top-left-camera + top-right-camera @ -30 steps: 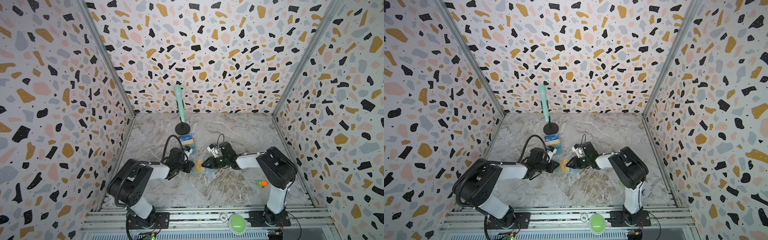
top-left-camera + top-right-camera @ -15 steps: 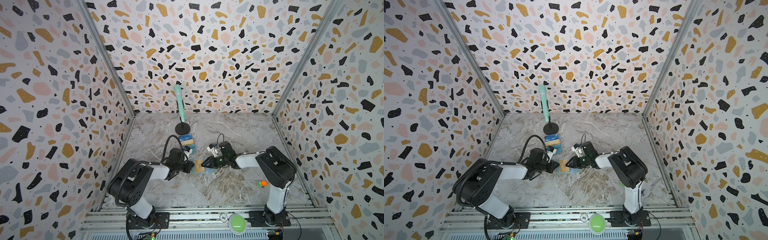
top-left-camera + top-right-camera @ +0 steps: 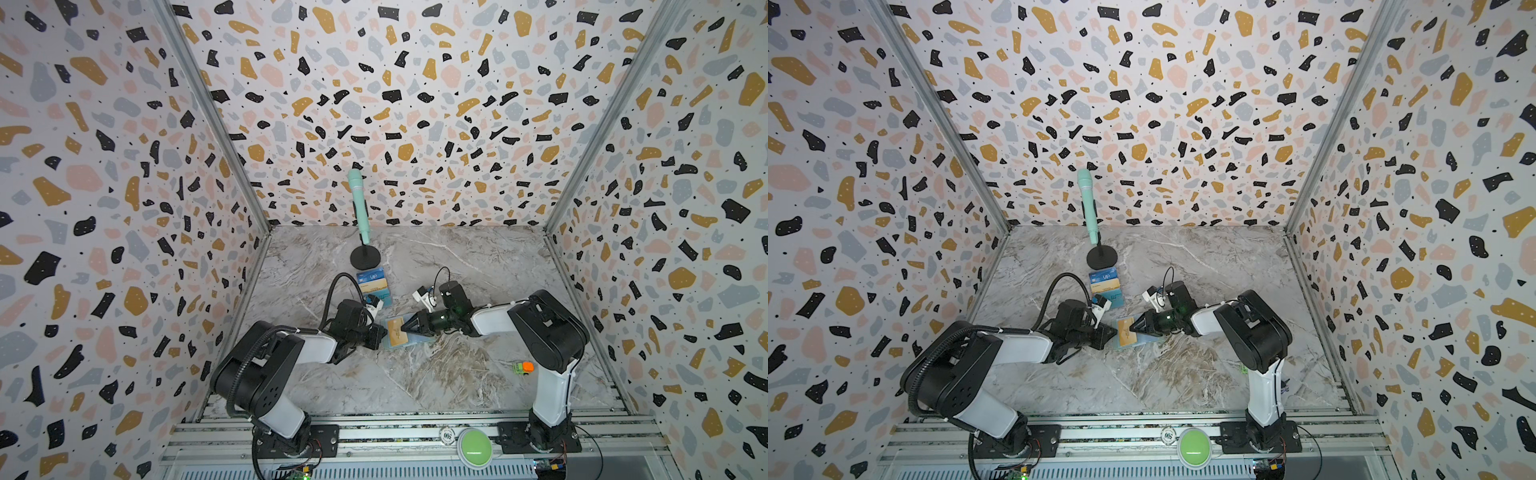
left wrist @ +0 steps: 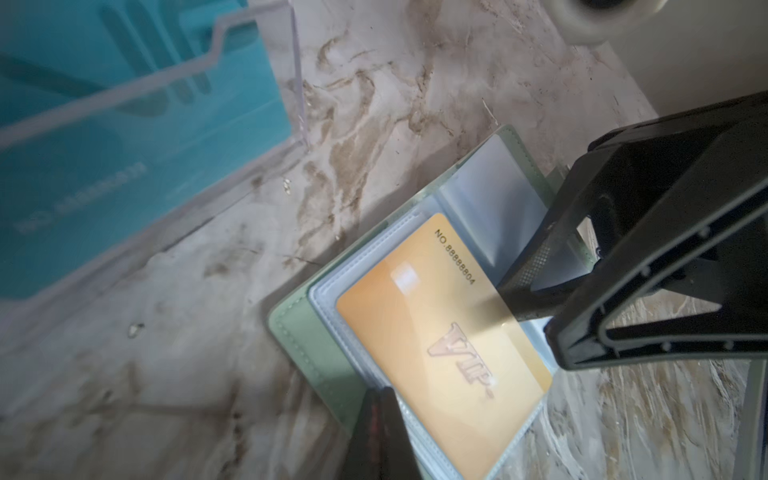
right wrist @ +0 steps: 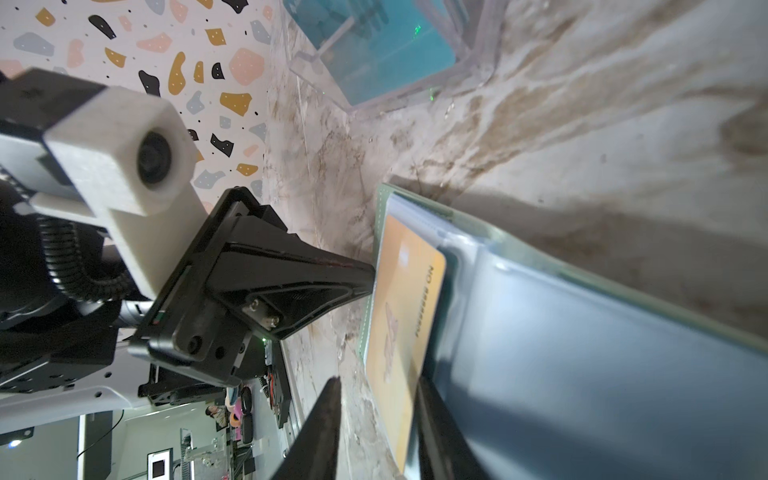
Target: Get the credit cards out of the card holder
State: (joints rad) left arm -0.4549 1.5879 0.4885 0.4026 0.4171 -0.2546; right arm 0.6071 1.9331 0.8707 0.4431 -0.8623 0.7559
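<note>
Marble-pattern tabletop [image 3: 457, 395], terrazzo-print walls [image 3: 415, 104]. Mint-green booklet card holder [image 4: 299, 332] lies open mid-table between the arms, with a golden-yellow plastic VIP card [image 4: 440, 345] on its sleeve pages. Left gripper [image 3: 381, 333]: jaws pressed together, tip against the holder's edge. Right gripper [image 3: 403, 328]: jaws partly spread, one fingertip [image 4: 519, 299] on the card, not clamped.

Mint-green booklet card holder [image 4: 307, 332] open flat on marble tabletop [image 4: 374, 104]; golden-yellow plastic VIP card [image 4: 436, 353] lies on its pale-blue sleeve pages.

Near the left hand [image 4: 380, 434], the clear stand [image 4: 158, 137] is blurred and cut off; the right hand [image 4: 530, 309] hides part of the card holder [image 4: 299, 332].
</note>
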